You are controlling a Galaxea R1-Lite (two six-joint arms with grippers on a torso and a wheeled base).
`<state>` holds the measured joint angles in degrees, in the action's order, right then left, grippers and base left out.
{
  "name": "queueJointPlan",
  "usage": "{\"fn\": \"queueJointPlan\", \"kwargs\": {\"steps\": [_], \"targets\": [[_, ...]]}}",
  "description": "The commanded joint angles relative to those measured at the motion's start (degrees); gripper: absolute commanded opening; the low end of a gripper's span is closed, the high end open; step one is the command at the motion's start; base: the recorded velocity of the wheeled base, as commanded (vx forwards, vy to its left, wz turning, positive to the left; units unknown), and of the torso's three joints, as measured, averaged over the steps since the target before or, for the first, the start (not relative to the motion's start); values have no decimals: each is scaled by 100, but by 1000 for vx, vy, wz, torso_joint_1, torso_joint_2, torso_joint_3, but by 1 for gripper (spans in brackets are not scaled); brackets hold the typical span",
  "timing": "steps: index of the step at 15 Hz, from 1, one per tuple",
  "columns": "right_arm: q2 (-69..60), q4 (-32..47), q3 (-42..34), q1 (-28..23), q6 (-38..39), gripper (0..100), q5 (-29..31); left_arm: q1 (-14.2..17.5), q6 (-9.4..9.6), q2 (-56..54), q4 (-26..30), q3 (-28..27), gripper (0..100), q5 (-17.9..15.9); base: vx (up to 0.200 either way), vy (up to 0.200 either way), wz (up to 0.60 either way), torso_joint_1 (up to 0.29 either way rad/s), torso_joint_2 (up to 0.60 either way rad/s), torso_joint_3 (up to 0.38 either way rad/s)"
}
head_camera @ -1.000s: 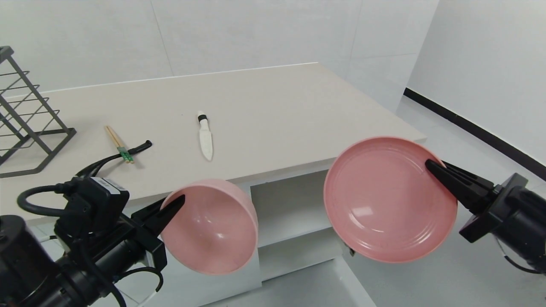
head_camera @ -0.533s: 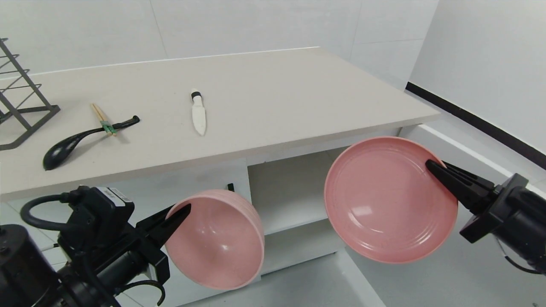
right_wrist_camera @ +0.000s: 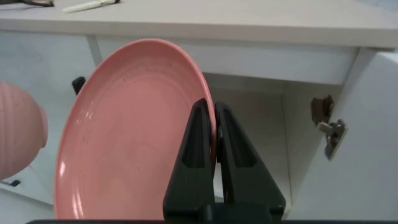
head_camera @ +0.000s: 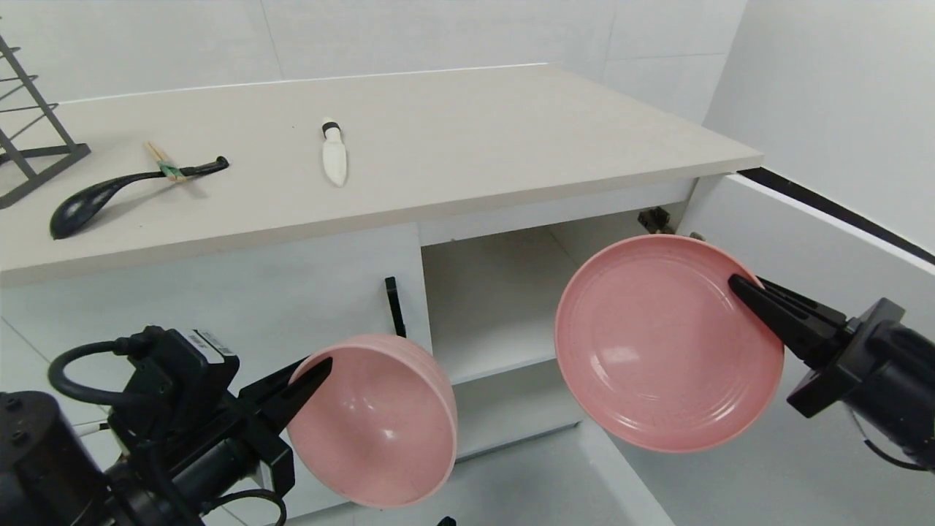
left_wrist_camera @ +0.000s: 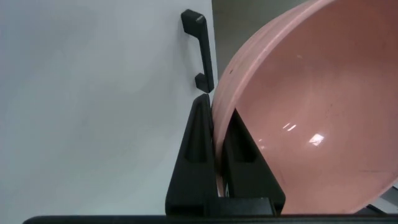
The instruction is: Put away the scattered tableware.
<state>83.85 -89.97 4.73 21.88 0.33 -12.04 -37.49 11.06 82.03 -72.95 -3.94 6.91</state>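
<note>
The left gripper (head_camera: 315,367) is pinched shut on the rim of a pink bowl (head_camera: 380,427), with one finger inside the bowl and one outside. The bowl is up in the air, tipped on its side. It hangs in front of a closed white door (head_camera: 219,292) that has a black handle (head_camera: 394,307). The right gripper (head_camera: 738,285) is pinched shut on the edge of a pink plate (head_camera: 657,343), with one finger on each side of it. The plate is in the air too, standing almost on its edge, in front of the open cupboard (head_camera: 504,292). Inside the cupboard is a white shelf (head_camera: 497,361). The open door (head_camera: 803,234) sticks out on the right, just beside the plate. The bowl and the plate are near each other but do not touch. Up on the counter (head_camera: 475,139) a white knife (head_camera: 334,155) lies by itself. To the left of it lies a black spoon (head_camera: 88,199), and the chopsticks (head_camera: 162,161) touch its handle. A dark wire rack (head_camera: 69,150) stands at the far left of the counter.
</note>
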Motion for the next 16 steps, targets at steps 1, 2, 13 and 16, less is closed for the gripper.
{"fn": "queueJointPlan", "kwargs": {"steps": [1, 2, 13, 16], "targets": [[9, -3, 2, 0, 2, 0, 0, -4, -7, 15, 0, 7, 0, 3, 0, 0, 0, -71, 276, 119], [9, -3, -7, 0, 2, 0, 0, -4, -7, 15, -9, 7, 0, 3, 0, 0, 0, -46, 276, 41], [149, -3, -77, 9, 2, 0, 0, -4, -25, 67, 0, 7, 0, 3, 0, -91, 0, 0, 35, 25], [211, -3, -77, 9, 2, 0, 0, -4, -42, 67, 0, 7, 0, 3, 0, 0, 0, 0, 0, 0]]}}
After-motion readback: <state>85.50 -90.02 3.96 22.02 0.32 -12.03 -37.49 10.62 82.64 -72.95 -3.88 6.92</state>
